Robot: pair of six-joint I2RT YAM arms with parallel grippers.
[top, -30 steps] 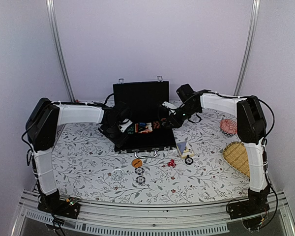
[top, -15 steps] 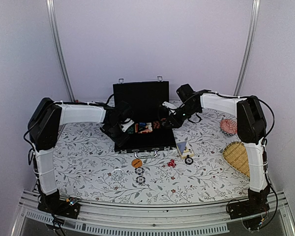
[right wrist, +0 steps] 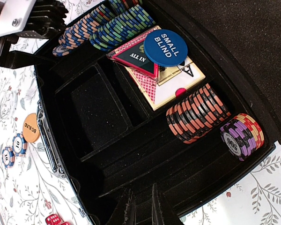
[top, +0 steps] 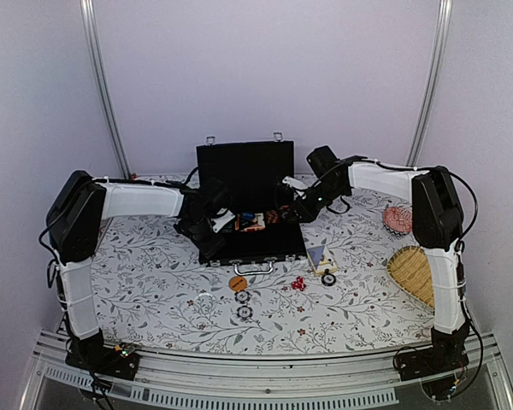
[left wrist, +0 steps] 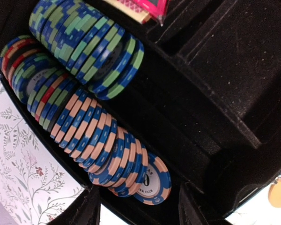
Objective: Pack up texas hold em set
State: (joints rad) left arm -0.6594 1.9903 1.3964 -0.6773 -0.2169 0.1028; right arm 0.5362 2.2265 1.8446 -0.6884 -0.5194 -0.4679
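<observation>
Case: the black case [top: 256, 243] lies open at the middle of the bench [top: 145, 290], toward the far edge, with its lid upright and its handle facing the near edge.
Left end effector: the left end effector [left wrist: 139, 200] hangs over the left end of the case, open, its fingers [left wrist: 90, 206] spread apart on either side of the last chip in a row, without touching it.
Right end effector: the right end effector [right wrist: 141, 197] hovers above the right half of the case. Its fingers are drawn nearly together with only a thin gap, and nothing shows between them.
Left compartments: blue-and-green chips [left wrist: 91, 49] and blue-and-peach chips [left wrist: 100, 140] stand on edge in side-by-side rows. A mixed row runs along the case wall.
Middle compartment: cards [right wrist: 178, 84] lie flat, with a triangular piece [right wrist: 131, 55] reading "ALL IN" and a blue disc [right wrist: 165, 48] reading "SMALL BLIND" on top.
Right compartments: orange-and-black chips [right wrist: 196, 112] stand in a row, with purple chips [right wrist: 241, 133] just beside them.
Loose on the bench: an orange disc [top: 236, 283] lies just in front of the handle. Two loose chips [top: 242, 297] lie nearer the near edge. The red dice [top: 298, 284] lie to the right of the disc.
Near right corner of the case: a pale piece too small to identify, with one chip [top: 327, 278] beside it.
Right edge of the bench: a woven basket [top: 415, 273], and a red dish [top: 398, 219] farther back.
</observation>
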